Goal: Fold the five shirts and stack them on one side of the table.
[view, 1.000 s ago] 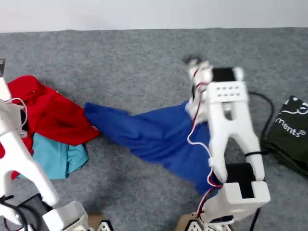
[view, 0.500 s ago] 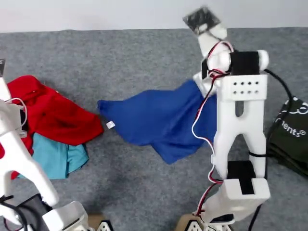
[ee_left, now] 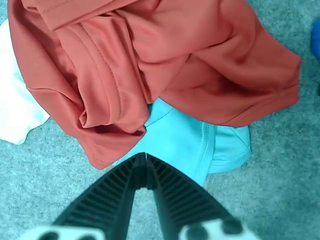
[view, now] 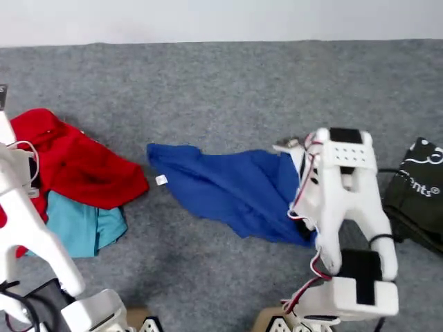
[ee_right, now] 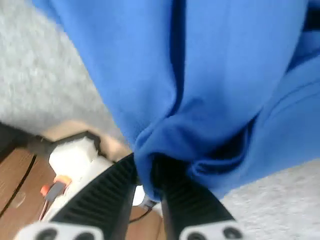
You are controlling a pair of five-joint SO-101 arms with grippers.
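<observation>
1. High view. Blue shirt (view: 228, 190) spread rumpled over the middle of the grey table (view: 208, 83), its near end tucked under the white right arm (view: 342, 180). Small white tag (view: 160, 180) at its far-left hem. Red shirt (view: 76, 159) heaped at the left side of the table, lying over a teal shirt (view: 79, 228). Narrow strip of bare table between that heap and the blue cloth. Dark folded shirt (view: 415, 197) at the right edge. Left arm (view: 28, 228) standing beside the red heap.

2. Left wrist view. Left gripper (ee_left: 146, 159) pressed fully together with nothing held, poised above the edge of the teal shirt (ee_left: 185, 142) where it peeks from under the red shirt (ee_left: 150, 60). White cloth (ee_left: 15, 110) touching the red shirt, partly beneath it.

3. Right wrist view. Right gripper (ee_right: 148, 170) pinched tight on a gathered fold of the blue shirt (ee_right: 210, 75), cloth bunched between both fingers and draped away from them in deep creases. Grey table (ee_right: 45, 85) beside the cloth. Wooden surface (ee_right: 20, 185) beyond the table's edge.
</observation>
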